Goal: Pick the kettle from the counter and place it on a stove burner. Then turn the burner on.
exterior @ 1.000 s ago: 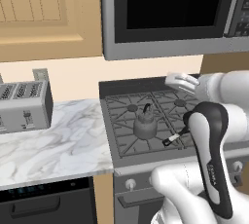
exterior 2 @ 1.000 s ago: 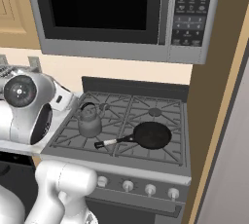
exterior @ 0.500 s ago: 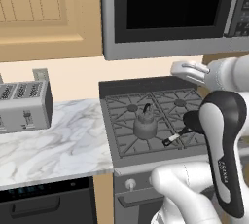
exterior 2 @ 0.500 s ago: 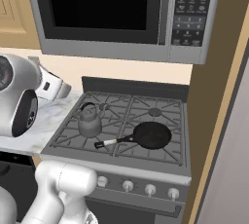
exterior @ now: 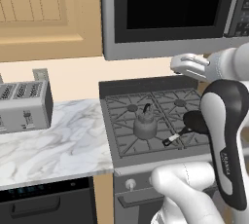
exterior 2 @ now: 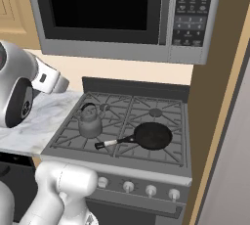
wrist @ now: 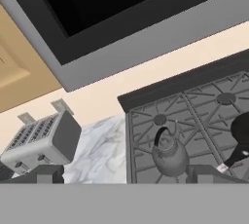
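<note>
- On the stove's front left grate [exterior: 127,139] we see the kettle [exterior: 145,126] standing upright.
- Our gripper [wrist: 124,173] hangs wide open, holding nothing.

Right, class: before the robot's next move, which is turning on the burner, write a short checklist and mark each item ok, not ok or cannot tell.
1. Small dark-grey metal kettle sits on the stove's grey cast-iron grate, off the white-and-grey marble counter: ok.
2. Kettle upright: ok.
3. Tool open, holding nothing: ok.
4. Black frying pan apart from the kettle: ok.
5. Round front knobs unobstructed: ok.
6. Which knob serves the kettle's burner: cannot tell.
</note>
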